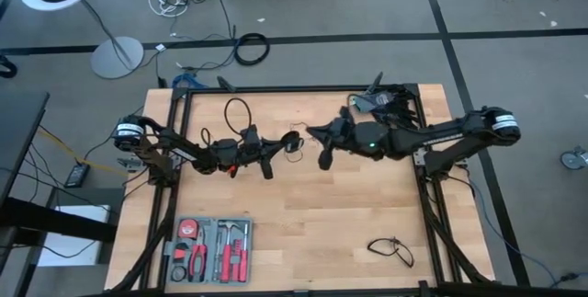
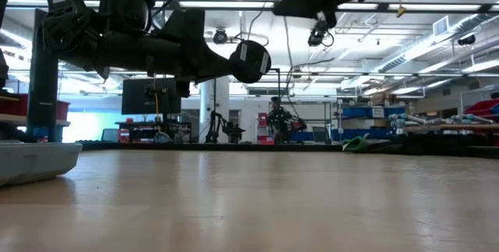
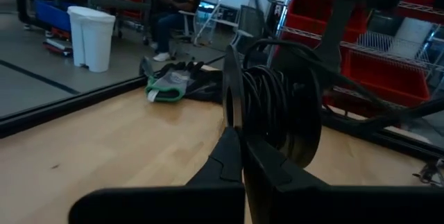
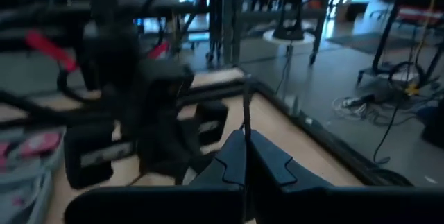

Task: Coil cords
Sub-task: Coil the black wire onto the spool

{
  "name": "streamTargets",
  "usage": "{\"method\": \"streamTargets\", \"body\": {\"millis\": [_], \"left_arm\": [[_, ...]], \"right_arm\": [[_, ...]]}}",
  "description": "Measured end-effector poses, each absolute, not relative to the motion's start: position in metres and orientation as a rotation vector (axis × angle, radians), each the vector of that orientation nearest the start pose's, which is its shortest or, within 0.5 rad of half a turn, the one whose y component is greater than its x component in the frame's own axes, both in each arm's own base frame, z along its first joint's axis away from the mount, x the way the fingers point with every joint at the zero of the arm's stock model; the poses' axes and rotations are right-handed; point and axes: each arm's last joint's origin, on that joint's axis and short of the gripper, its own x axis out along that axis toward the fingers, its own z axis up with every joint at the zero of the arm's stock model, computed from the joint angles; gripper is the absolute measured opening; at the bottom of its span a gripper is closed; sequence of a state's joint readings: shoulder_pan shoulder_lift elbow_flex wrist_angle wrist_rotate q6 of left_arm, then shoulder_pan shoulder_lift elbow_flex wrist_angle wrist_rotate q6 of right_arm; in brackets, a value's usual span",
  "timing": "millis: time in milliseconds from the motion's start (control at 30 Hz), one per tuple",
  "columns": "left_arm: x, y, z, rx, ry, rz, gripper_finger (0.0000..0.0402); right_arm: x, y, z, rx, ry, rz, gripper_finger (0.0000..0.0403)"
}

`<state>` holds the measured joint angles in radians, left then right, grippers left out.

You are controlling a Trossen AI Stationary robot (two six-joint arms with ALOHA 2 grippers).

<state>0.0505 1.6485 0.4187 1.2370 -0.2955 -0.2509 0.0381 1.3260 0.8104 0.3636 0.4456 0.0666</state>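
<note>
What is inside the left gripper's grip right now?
The left gripper, raised above the table, is shut on the rim of a black spool wound with thin black cord; the right gripper pinches a thin strand. The cord's ends are hidden behind coil and fingers.

My pale wooden tabletop [image 1: 340, 205] carries a grey tray of red-handled tools [image 1: 209, 249] near one corner and a small tied coil of black cord [image 1: 392, 249] near another.
</note>
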Motion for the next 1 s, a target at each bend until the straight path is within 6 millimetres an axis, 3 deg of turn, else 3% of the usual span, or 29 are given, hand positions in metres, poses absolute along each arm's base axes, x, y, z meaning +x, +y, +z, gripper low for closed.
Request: {"method": "streamTargets", "body": {"millis": [467, 733, 1000], "left_arm": [[0.273, 0.024, 0.164, -0.274, -0.131, 0.375, 0.0], [0.272, 0.023, 0.173, -0.285, -0.226, 0.333, 0.0], [0.271, 0.02, 0.18, -0.281, -0.283, 0.205, 0.0]], "right_arm": [[0.346, 0.027, 0.198, 0.117, 0.306, -0.234, 0.0], [0.354, 0.031, 0.158, 0.19, 0.418, -0.24, 0.0], [0.349, 0.026, 0.146, 0.222, 0.523, -0.331, 0.0]]}}
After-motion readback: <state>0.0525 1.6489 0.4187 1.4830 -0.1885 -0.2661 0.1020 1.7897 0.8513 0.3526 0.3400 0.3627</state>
